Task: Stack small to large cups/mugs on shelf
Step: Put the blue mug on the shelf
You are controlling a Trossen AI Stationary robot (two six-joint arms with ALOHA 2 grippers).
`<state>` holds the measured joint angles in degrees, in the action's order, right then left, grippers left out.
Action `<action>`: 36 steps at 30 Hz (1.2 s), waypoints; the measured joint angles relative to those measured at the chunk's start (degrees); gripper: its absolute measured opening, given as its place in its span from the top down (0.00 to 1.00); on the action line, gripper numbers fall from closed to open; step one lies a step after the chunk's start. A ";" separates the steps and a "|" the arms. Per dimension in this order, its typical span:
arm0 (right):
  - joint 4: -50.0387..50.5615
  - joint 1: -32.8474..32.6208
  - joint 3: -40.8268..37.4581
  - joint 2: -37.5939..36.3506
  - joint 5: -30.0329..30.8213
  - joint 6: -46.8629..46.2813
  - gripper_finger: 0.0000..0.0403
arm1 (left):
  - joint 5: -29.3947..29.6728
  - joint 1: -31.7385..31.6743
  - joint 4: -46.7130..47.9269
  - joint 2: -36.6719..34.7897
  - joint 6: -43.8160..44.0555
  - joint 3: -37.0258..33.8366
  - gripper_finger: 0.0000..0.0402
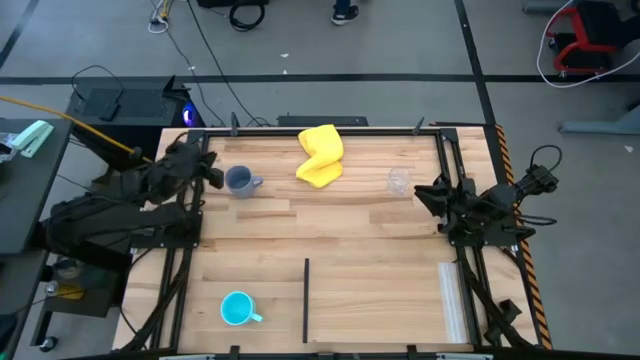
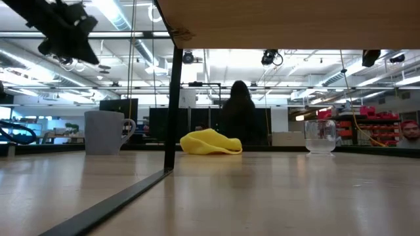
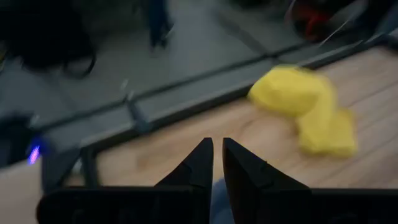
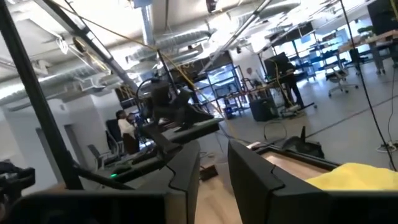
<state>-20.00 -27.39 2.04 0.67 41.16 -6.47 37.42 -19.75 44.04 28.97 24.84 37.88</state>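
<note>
The grey-blue mug stands upright on its base at the table's far left, handle toward the right. My left gripper hovers raised just to the left of it, fingers shut, touching nothing; a bluish patch shows below the fingers. The clear cup stands upright at the far right. My right gripper waits right of it, narrowly open. The turquoise mug stands near the table's near left edge, out of the low view.
A crumpled yellow cloth lies on the far middle of the table between the two far vessels. A wooden shelf board on a dark post spans the near side. A person stands beyond the far edge.
</note>
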 joint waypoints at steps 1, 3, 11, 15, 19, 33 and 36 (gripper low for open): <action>0.24 0.02 0.00 0.00 0.15 -0.83 0.77 | -1.83 -1.70 1.33 1.51 0.57 0.41 0.89; 1.09 0.02 0.00 0.00 0.19 -2.60 0.77 | -6.57 -5.33 2.69 4.27 1.55 0.48 0.89; 7.96 0.02 -0.02 0.02 0.18 -10.39 0.77 | -13.47 -19.31 1.37 14.08 -1.77 0.49 0.85; 10.82 0.01 -0.02 0.04 0.18 -13.19 0.77 | -20.27 -25.85 0.81 19.75 -4.71 0.49 0.82; 11.34 0.01 -0.02 0.04 0.16 -14.39 0.77 | -22.20 -30.88 -0.56 26.56 -6.04 0.49 0.76; 13.25 0.00 -0.02 0.13 -1.24 -15.47 0.77 | -34.56 -32.06 5.65 35.65 -8.02 12.33 0.60; 13.27 0.00 -0.02 0.13 -1.39 -16.06 0.77 | -35.22 -32.10 6.28 35.54 -8.17 13.45 0.59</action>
<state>-6.73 -27.40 2.02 0.80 39.77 -22.53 2.20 -51.85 50.31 64.51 16.67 51.33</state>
